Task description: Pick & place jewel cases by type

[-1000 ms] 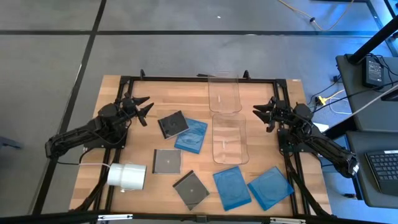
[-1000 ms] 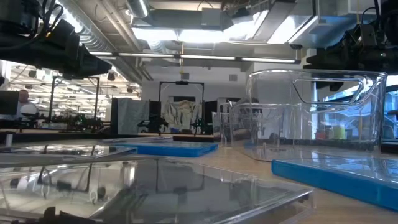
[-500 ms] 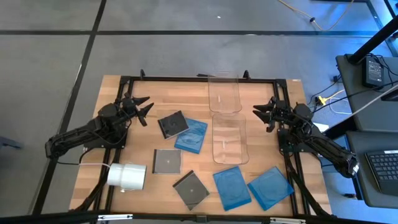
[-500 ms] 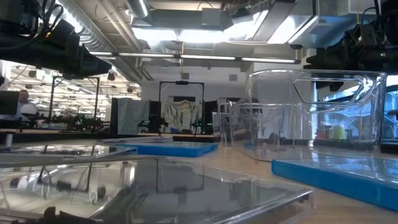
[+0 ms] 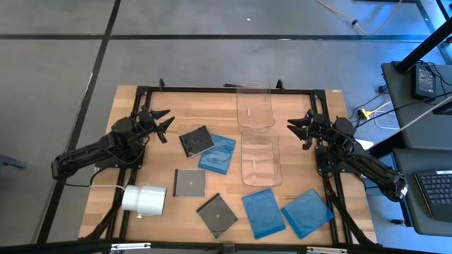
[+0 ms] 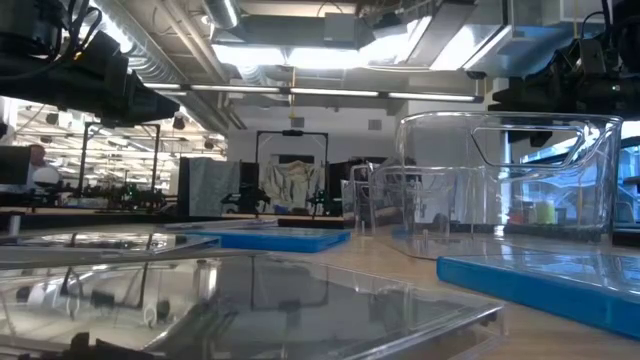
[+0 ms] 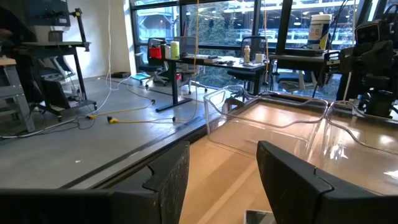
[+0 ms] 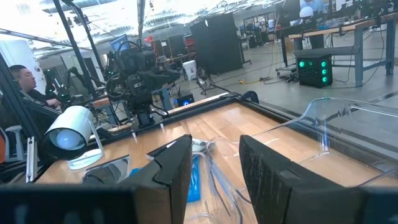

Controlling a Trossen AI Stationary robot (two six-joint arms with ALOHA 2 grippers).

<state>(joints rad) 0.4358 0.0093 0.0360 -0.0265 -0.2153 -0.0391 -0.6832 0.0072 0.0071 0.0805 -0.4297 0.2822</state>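
Hovering at opposite desk edges, the left gripper [image 5: 161, 124] and right gripper [image 5: 296, 129] hold nothing, fingers spread apart, pointing inward. Two clear rectangular plastic bins [image 5: 255, 106] [image 5: 260, 156] stand between them on the wooden desk [image 5: 134, 164], both empty. Translucent blue jewel cases [image 5: 217, 154] [image 5: 263, 212] [image 5: 306, 212] and dark grey jewel cases [image 5: 195, 140] [image 5: 190, 183] [image 5: 217, 214] lie loose on the desk beside a white cylindrical roll [image 5: 145, 200].

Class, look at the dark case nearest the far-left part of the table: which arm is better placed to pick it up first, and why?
Left, probably. The left end effector hangs open just beside that dark jewel case, while the right end effector, also open, sits beyond the clear bins.
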